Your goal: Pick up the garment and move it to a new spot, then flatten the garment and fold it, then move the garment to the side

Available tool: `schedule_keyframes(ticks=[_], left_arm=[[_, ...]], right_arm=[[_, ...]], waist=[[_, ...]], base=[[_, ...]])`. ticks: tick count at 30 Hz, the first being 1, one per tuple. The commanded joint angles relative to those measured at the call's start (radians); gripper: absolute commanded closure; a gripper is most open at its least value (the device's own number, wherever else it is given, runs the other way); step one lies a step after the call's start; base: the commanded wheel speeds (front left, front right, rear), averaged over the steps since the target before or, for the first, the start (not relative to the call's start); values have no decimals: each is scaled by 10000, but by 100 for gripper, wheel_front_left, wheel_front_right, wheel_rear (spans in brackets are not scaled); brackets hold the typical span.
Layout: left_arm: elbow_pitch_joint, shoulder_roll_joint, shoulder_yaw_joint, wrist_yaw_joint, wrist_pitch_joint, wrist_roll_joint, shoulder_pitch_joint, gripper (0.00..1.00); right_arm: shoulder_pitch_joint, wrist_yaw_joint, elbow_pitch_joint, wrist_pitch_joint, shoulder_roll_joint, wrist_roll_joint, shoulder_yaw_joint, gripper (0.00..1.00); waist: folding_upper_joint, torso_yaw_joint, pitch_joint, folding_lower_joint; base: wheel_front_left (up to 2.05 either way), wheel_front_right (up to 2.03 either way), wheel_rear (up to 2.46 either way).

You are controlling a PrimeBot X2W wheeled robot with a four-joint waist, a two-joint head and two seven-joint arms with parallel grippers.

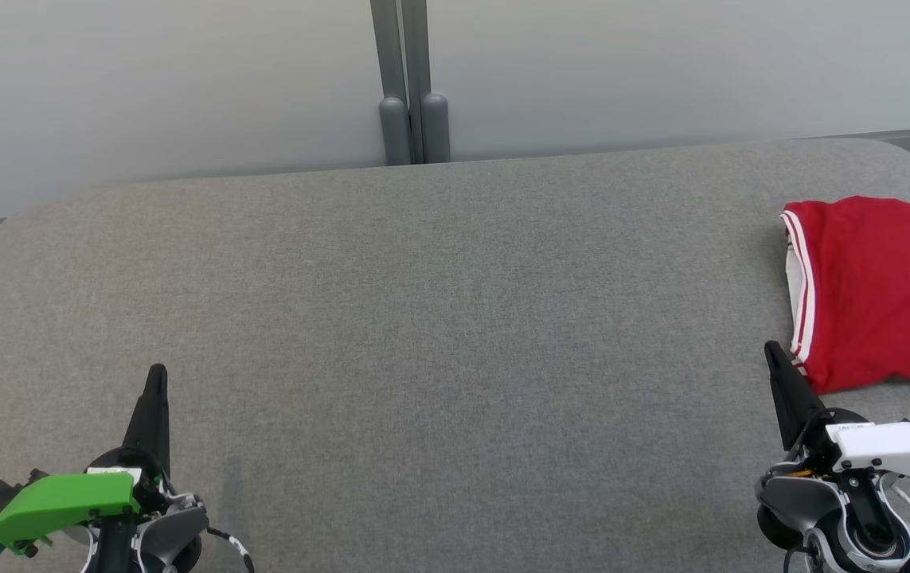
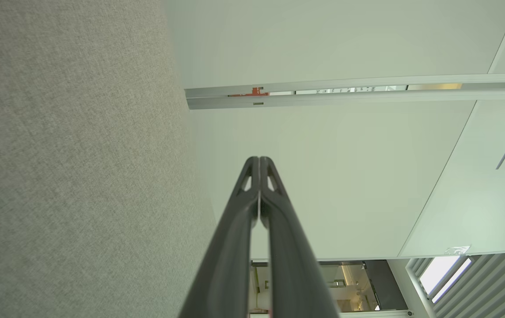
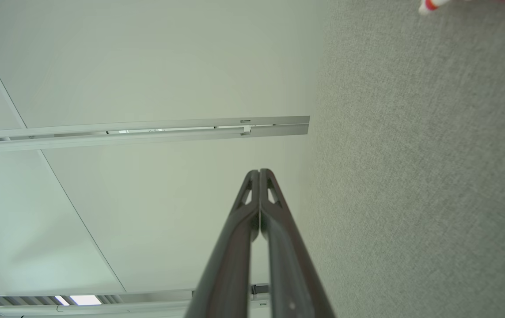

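Left gripper point(image 1: 157, 372) low at lower left over grey padded surface point(image 1: 423, 318), fingers pressed together, holding nothing, pointing away from robot. Right gripper point(image 1: 773, 350) at lower right, likewise closed and empty, tip just beside garment point(image 1: 876, 286) near corner; contact hard to judge. Red garment, white-striped trim, lies folded at surface's right side; right part cut off by frame edge.

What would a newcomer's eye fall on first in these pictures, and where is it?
The red garment with white striped trim, lying at the right edge of the grey table. Next, the left hand, green-capped, at lower left, and the right hand, white-capped, at lower right, both shut and empty.
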Motion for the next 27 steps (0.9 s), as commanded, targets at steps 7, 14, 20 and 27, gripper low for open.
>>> schedule_keyframes(ticks=[7, 14, 20, 27], left_arm=[[5, 69, 36, -59, 28, -2, -137, 100], [8, 65, 40, -59, 33, 2, -138, 100], [6, 64, 41, -59, 36, 6, -138, 100], [7, 61, 44, -59, 38, 9, -138, 100]], right_arm=[[-63, 0, -42, 34, -44, 65, -17, 100], [-62, 0, -42, 34, -44, 66, -16, 100], [-62, 0, -42, 33, -44, 66, -16, 100], [-61, 0, -43, 33, -44, 67, -15, 100]], waist=[[0, 0, 0, -1], [0, 0, 0, -1], [0, 0, 0, -1], [0, 0, 0, -1]], base=[[0, 0, 0], [0, 0, 0], [0, 0, 0], [0, 0, 0]])
